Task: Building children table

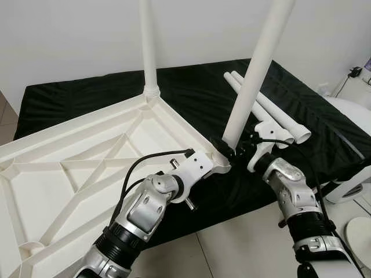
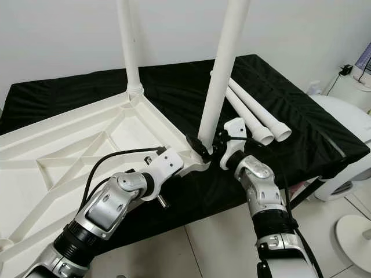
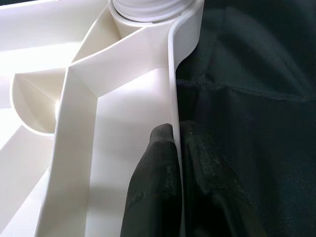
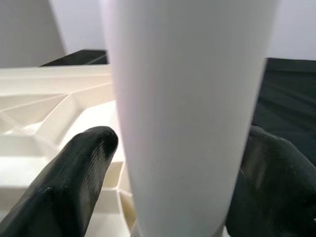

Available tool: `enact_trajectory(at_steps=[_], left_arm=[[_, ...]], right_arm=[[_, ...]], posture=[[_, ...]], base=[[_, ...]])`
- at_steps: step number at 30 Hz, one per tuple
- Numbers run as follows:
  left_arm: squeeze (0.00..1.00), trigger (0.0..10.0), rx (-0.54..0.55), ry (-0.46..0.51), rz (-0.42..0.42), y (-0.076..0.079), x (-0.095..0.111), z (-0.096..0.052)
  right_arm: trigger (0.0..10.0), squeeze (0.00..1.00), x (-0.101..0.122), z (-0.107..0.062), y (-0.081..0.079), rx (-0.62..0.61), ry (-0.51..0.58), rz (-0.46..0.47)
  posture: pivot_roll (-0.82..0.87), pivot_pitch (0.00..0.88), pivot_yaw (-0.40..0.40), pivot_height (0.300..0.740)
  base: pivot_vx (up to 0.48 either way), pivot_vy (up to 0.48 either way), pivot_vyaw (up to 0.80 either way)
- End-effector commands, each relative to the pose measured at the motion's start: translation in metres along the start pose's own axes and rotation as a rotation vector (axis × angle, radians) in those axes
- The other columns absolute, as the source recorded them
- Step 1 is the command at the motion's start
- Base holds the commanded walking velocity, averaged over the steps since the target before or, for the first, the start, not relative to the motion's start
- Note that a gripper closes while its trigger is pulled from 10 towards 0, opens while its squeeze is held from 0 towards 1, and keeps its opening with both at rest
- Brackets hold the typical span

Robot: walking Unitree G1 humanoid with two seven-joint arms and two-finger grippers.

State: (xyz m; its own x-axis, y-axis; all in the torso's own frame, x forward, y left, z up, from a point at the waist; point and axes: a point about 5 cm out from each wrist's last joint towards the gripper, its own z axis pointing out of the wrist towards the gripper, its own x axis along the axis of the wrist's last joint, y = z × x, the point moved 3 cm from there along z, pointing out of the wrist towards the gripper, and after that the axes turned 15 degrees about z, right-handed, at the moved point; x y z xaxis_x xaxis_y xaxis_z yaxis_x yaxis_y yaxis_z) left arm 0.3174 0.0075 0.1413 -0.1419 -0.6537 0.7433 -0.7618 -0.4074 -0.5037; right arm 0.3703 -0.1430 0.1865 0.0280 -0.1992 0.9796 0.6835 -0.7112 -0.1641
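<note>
White plastic, the upturned tabletop (image 1: 69,168) lies on a black-covered table (image 1: 191,98), one leg (image 1: 148,43) standing in its far corner. The right gripper (image 1: 232,149) stands open around a second leg (image 1: 258,69) near its base at the near corner. The left gripper (image 3: 175,133) seems to pinch the tabletop's rim. Two spare legs (image 1: 269,110) rest beside.

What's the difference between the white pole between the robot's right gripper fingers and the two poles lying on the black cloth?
That leg stands nearly upright, leaning a little, its foot at the tabletop corner; the spare legs lie flat, side by side, on the black cloth.

That leg sits between the right gripper fingers; nothing touches the spare legs.

All are plain white tubes of the same make.
</note>
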Motion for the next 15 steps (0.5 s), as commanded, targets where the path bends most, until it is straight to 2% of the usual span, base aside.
enact_trajectory(at_steps=[1,15], left_arm=[[0.0,10.0,0.053,0.053,0.033,-0.0101,0.0134,-0.0032],[0.0,10.0,0.053,0.053,0.033,-0.0115,0.0141,-0.0041]], right_arm=[[10.0,0.0,-0.0005,-0.0016,0.0021,0.042,-0.04,-0.006],[10.0,0.0,-0.0094,-0.0071,0.0049,0.154,-0.163,-0.013]], posture=[[-0.08,0.088,0.002,0.74],[-0.07,0.096,0.007,0.74]], base=[[0.0,0.0,0.0],[0.0,0.0,0.0]])
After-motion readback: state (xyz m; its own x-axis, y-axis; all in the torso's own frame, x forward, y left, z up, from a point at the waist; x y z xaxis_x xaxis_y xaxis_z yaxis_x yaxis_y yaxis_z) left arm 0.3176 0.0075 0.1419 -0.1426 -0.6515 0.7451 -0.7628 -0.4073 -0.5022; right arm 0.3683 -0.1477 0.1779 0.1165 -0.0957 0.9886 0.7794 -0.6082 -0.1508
